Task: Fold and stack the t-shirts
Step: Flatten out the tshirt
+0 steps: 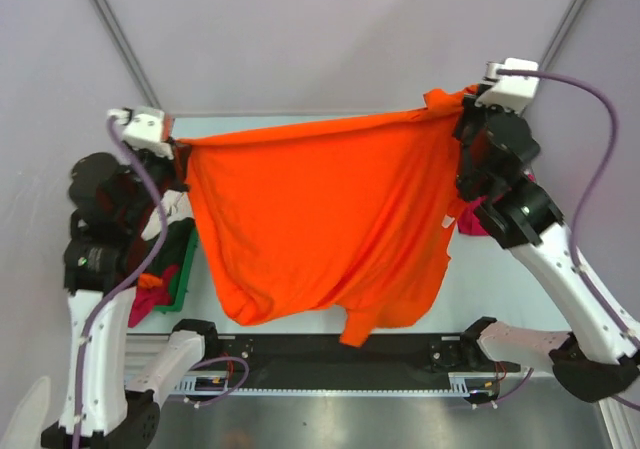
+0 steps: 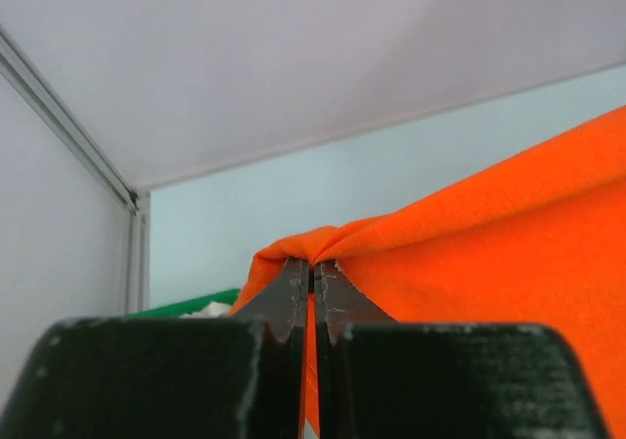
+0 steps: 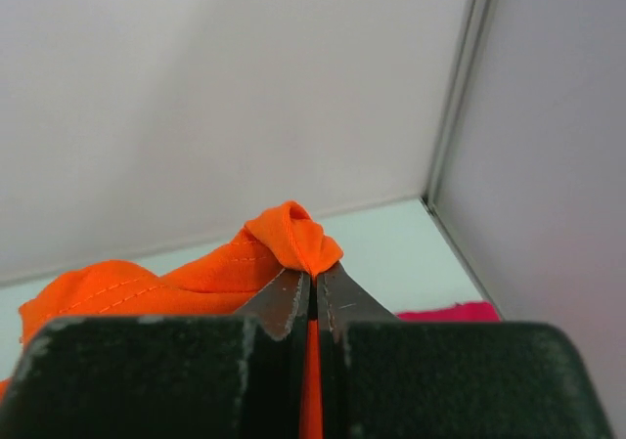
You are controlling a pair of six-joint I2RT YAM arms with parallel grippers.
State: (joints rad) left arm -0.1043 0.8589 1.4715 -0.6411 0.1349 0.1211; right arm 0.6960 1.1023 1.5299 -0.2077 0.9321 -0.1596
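The bright orange t-shirt hangs in the air, stretched wide between the two arms above the pale surface. Its top edge runs from the left gripper at the far left to the right gripper at the far right, where it sits a little higher. The edge sags slightly in between. Below that edge the cloth falls as one broad, plain sheet, with creases fanning out from both held corners. The bottom edge is uneven, and a narrow flap dangles lowest at the near middle, over the black rail between the arm bases.

Each gripper is closed tight on a bunched corner of the orange cloth, its fingers pressed together with fabric puckered at the tips. A stitched seam shows in the wad at the right gripper.

It is hard to tell which part of the shirt each corner is, shoulder or hem. The shirt screens most of the surface behind it. At the left a green bin is largely hidden by the left arm. Dark and magenta-red cloth shows at it, but the number of garments cannot be made out. At the right only a sliver of magenta cloth peeks out beside the right arm.
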